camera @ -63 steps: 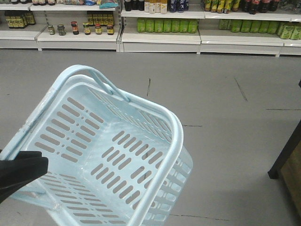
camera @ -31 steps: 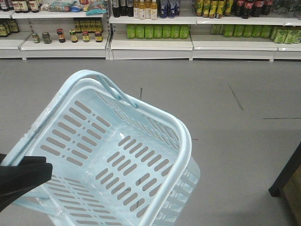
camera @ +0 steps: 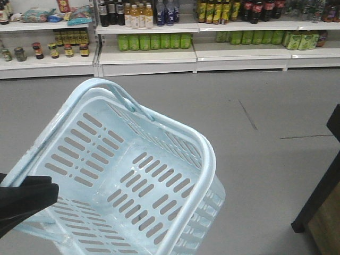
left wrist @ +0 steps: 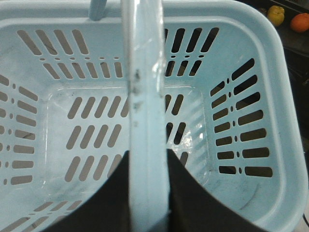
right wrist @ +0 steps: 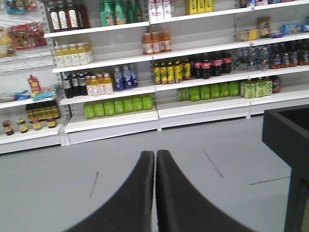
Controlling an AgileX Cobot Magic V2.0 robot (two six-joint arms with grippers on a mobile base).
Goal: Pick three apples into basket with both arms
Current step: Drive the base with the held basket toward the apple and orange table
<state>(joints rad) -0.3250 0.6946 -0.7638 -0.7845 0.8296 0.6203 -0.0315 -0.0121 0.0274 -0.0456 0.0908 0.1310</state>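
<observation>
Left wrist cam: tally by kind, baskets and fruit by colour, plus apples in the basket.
basket: 1
yellow fruit: 1
orange fruit: 1
apples in the basket: 0
Total: 3

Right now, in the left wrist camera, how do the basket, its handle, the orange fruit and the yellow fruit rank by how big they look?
1. basket
2. handle
3. orange fruit and yellow fruit: they look alike, and both lie farther from the camera, so I won't rank them.

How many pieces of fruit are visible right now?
2. A yellow fruit and an orange fruit lie side by side beyond the basket rim, top right in the left wrist view. Others may be hidden.
</observation>
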